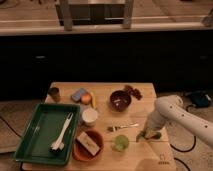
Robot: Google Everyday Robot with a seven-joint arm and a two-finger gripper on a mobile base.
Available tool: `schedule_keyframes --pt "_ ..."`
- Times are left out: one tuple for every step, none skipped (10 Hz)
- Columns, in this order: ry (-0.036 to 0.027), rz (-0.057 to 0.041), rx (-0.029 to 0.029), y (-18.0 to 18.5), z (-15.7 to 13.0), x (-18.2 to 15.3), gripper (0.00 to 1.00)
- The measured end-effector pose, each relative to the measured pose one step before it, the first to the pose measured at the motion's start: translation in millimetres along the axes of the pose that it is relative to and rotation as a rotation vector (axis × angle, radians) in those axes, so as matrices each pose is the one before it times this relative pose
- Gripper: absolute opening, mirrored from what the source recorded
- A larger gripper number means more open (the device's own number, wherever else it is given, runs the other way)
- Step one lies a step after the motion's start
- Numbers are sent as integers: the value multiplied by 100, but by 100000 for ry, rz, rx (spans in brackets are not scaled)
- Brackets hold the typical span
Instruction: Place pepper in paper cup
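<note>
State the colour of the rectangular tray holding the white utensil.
Dark green tray, best in the camera view; gripper over the right of the wooden table.

A wooden table (106,90) stands on speckled floor (14,108) before dark cabinets (100,60) under a pale counter (165,27).

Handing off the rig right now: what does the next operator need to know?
The hand is low over the table, near its right front edge and right at the pepper. I cannot tell if the pepper is gripped.
The paper cup stands upright mid-table, between the green tray and the fork, without the pepper.
Done: hand at pepper.
Left: secure it, carry it left, drop it in the cup.
</note>
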Motion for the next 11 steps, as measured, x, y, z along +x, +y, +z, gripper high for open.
schedule_keyframes --pt "22 -43 -41 -8 -10 9 0" --pt "-64 -1069 -478 -2 -208 279 0" --pt "500 -933 -158 -44 -347 514 0" --pt "157 -302 277 -80 -335 142 0" --pt "519 -670 243 -204 -441 -81 0" --pt "421 -978 365 -327 -374 -300 0" --pt "575 -834 830 -330 -600 -159 0" --pt "431 -847 741 -297 -594 -220 0" --pt "431 -1535 1076 -554 -777 -545 0" --pt "314 -1429 974 -581 -591 -545 0" --pt "176 -1259 633 -505 -462 -535 0"
